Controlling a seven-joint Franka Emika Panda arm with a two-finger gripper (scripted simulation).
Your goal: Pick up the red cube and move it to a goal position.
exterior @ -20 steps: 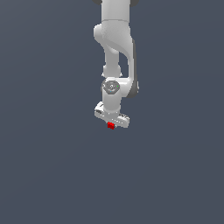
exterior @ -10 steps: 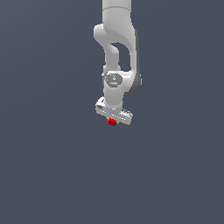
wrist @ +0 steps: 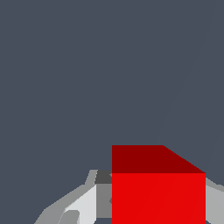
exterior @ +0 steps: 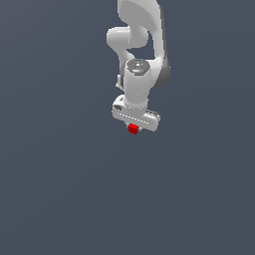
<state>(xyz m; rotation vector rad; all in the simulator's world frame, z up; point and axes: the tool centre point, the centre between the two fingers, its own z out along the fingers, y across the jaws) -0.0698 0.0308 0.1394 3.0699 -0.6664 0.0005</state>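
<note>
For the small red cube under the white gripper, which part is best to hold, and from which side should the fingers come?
Grip the small bright red cube across two opposite flat faces, coming from above, as the white gripper appears to do here: it is much narrower than the gripper and its plain parallel sides suit flat pads.

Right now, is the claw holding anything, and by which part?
Yes: the claw is shut on the red cube, fingers pressing its opposite side faces.

- The backdrop [exterior: 55, 189] is one flat slate grey-blue field that fills the exterior view from the left edge to the right edge.
- No seam separates floor from wall.
- The light is even and soft.
- The wrist view shows the same plain grey-blue ground [wrist: 87, 70].
</note>
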